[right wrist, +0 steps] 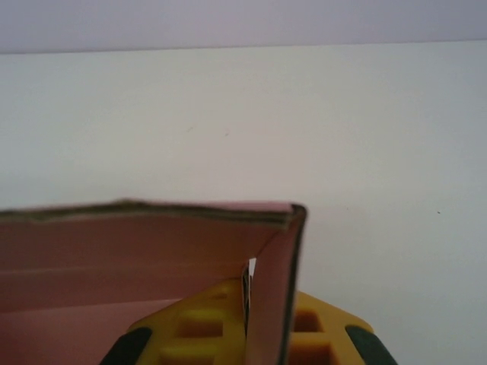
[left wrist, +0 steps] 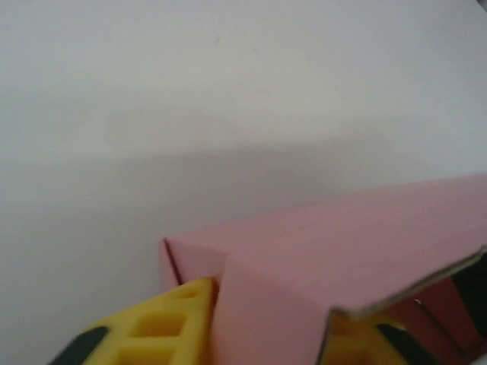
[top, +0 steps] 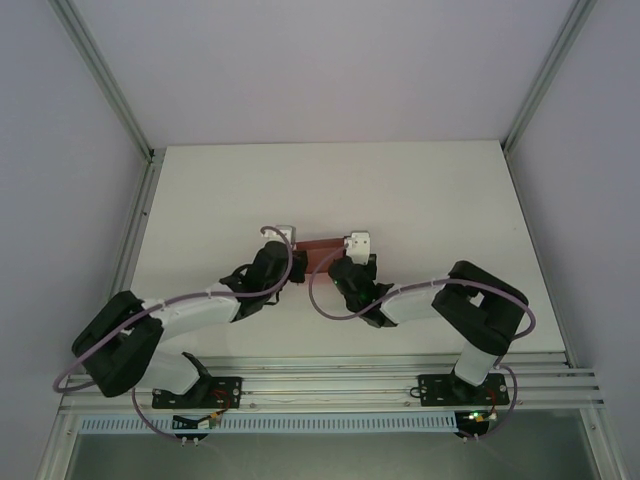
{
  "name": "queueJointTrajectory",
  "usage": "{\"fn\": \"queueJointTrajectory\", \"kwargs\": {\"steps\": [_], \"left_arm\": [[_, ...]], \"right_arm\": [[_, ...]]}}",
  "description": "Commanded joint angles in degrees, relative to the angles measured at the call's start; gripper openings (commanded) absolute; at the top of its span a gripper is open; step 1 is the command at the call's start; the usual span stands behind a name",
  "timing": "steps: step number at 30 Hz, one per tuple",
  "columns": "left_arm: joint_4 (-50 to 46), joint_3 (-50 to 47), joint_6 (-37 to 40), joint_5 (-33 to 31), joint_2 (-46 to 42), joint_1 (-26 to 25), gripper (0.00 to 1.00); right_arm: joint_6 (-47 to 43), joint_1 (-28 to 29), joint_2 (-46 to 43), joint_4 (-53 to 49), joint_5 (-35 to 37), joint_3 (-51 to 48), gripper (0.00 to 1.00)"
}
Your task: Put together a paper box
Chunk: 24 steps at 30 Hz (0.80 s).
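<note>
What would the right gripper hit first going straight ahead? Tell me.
The pink card box wall clamped in the right gripper; beyond it, seemingly just bare white table.

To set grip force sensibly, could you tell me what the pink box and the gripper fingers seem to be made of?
Paper box: thin matte pink card, probably paperboard; its cut edge shows a greyish-brown core. Right gripper's fingers: yellow, likely moulded or printed plastic, with a lattice of open cells.
</note>
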Motion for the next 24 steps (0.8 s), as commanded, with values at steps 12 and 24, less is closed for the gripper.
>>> {"fn": "queueJointTrajectory", "kwargs": {"steps": [12, 24], "left_arm": [[-26.4, 0.3, -5.5, 2.9, -26.5, -1.6, 1.0], [-43.9, 18.5, -22.3, 7.4, -7.9, 9.0, 1.0]], "right_arm": [[-10.0, 3.5, 2.5, 9.1, -3.3, -5.8, 0.04], [-10.3, 3.9, 1.4, 5.9, -7.2, -7.3, 0.08]]}}
